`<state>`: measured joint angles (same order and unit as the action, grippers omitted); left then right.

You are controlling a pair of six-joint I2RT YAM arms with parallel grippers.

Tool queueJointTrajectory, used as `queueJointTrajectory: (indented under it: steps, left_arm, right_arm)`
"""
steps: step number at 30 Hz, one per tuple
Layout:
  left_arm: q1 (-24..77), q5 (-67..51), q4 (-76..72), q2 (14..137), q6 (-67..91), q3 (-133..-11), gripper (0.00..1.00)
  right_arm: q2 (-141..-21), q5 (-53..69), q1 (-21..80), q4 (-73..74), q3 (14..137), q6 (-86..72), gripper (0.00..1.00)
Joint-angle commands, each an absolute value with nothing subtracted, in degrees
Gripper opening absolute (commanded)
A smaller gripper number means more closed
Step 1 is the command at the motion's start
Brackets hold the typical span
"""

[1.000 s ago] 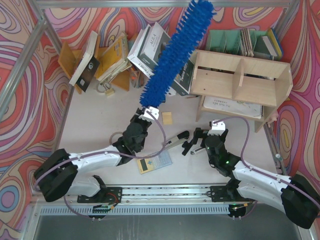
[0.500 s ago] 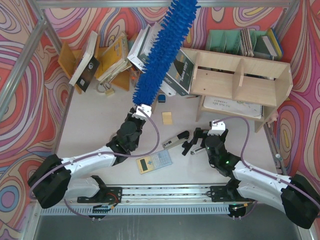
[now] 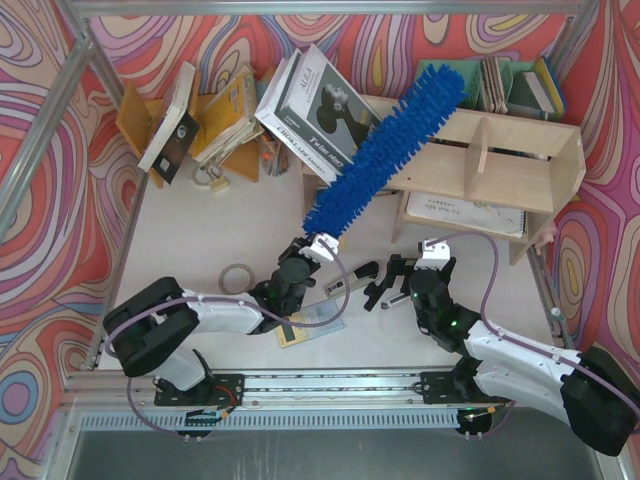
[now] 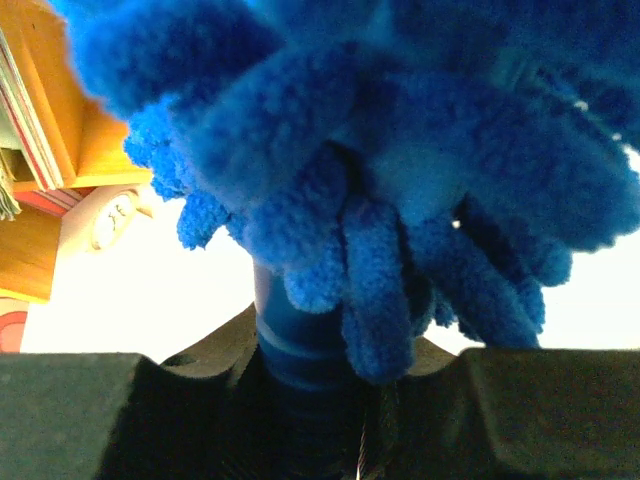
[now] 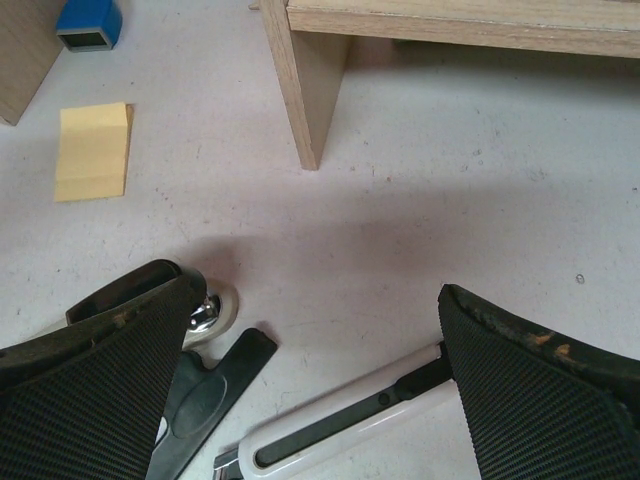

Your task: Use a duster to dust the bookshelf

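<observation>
top external view: two arms reach from the near edge over a pale table (image 3: 190,230) with swirly patterned walls around it.
left gripper (image 3: 318,243): clamped tight on the slim handle of the duster (image 3: 385,145), near the middle of the table.
duster position: the blue fluffy head slants up and to the right from the left gripper. its far end crosses the left end of the top board of the bookshelf (image 3: 520,165) and stops by the green file holders (image 3: 475,82). from above i cannot tell whether the fluff presses on the board.
bookshelf position: pale plywood unit at the right rear, with upright dividers and papers in its lower space.
left wrist view: black fingers (image 4: 80,410) close on the blue handle (image 4: 300,345). fluffy strands fill the upper part, and an orange wooden rack (image 4: 45,150) sits at the left edge.
right gripper (image 3: 388,280): jaws spread wide and holding nothing, low over the table, near the left leg of the bookshelf.
right wrist view: a white-and-black tool (image 5: 340,425) lies on the table between the spread fingers. beyond it are the shelf leg (image 5: 305,90), a yellow note pad (image 5: 92,150) and a small blue box (image 5: 88,22).
other items: big books (image 3: 315,110) lean behind the duster, and a tape roll (image 3: 237,277) lies beside the left arm.
</observation>
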<state>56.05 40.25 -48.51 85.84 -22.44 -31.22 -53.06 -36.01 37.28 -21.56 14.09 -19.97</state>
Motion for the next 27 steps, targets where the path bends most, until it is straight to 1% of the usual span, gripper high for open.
queueJointTrajectory:
  steps: [1, 4, 7, 10, 18, 25, 27]
  left_arm:
    - [56.2, 45.6, -58.8, 87.9, -25.2, -30.7, 0.00]
    - [55.8, 46.1, -60.1, 85.8, -27.4, -30.7, 0.00]
    - [54.9, 45.0, -55.7, 81.5, -26.6, -31.5, 0.00]
    - [53.6, 44.9, -54.6, 78.1, -27.0, -31.0, 0.00]
    - [47.7, 42.5, -47.4, 67.8, -25.3, -30.2, 0.00]
    - [47.7, 40.5, -45.1, 68.5, -20.4, -30.2, 0.00]
    - [47.7, 40.0, -45.0, 69.4, -18.6, -28.1, 0.00]
  right_arm:
    - [-53.4, -37.6, 37.5, -22.5, 15.7, -20.3, 0.99]
    - [-54.0, -37.5, 37.5, -22.5, 16.0, -20.3, 0.99]
    - [-54.4, -37.3, 37.5, -22.5, 16.2, -20.2, 0.99]
    - [-54.3, -37.4, 37.5, -22.3, 16.3, -20.2, 0.99]
    - [-53.7, -37.3, 37.5, -22.5, 15.9, -20.4, 0.99]
    - [-53.5, -37.2, 37.5, -22.7, 15.8, -20.0, 0.99]
    - [-53.0, -36.9, 37.5, -23.1, 15.5, -19.8, 0.99]
